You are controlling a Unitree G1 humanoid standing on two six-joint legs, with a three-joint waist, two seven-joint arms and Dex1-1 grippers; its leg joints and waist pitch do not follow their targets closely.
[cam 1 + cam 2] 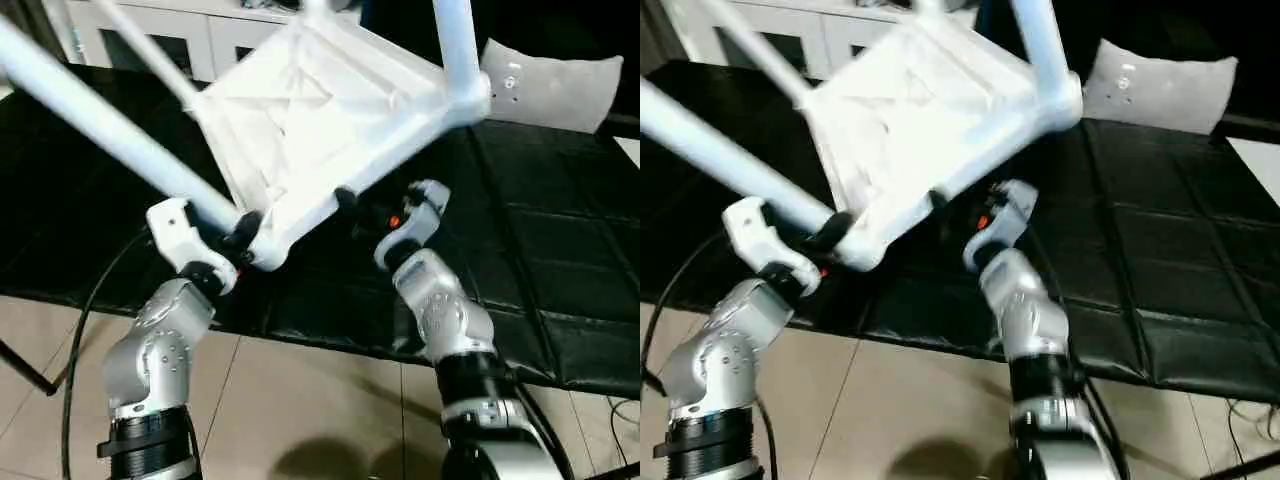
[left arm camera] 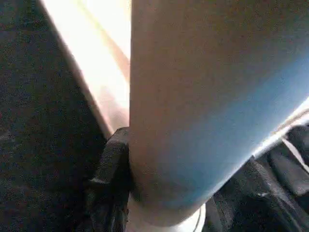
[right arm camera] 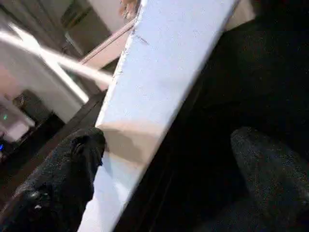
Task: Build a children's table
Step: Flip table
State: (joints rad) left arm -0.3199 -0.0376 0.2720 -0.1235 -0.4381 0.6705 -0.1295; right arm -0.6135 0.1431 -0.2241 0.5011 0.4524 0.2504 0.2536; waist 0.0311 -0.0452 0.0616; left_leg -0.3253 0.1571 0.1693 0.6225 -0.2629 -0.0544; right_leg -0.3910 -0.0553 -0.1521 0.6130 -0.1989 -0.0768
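Observation:
The children's table top (image 1: pixel 310 120) is tilted up on the black mat with its ribbed underside toward me. Legs stand in its corner sockets. One long white leg (image 1: pixel 100 120) runs off to the upper left, and another (image 1: pixel 458 50) rises at the upper right. My left gripper (image 1: pixel 235 240) is shut on the long leg just above the near corner socket (image 1: pixel 265 252); in the left wrist view a black finger (image 2: pixel 108 174) presses against the leg (image 2: pixel 207 106). My right gripper (image 1: pixel 350 205) is open at the top's near edge (image 3: pixel 145 87), which lies between its fingers (image 3: pixel 63 179).
A black padded work table (image 1: pixel 560 260) carries everything, its front edge close to my arms. A grey-white cushion with small marks (image 1: pixel 560 85) lies at the back right. White cabinets (image 1: pixel 180 35) stand behind. A black cable (image 1: pixel 85 330) hangs over the tiled floor (image 1: pixel 300 400).

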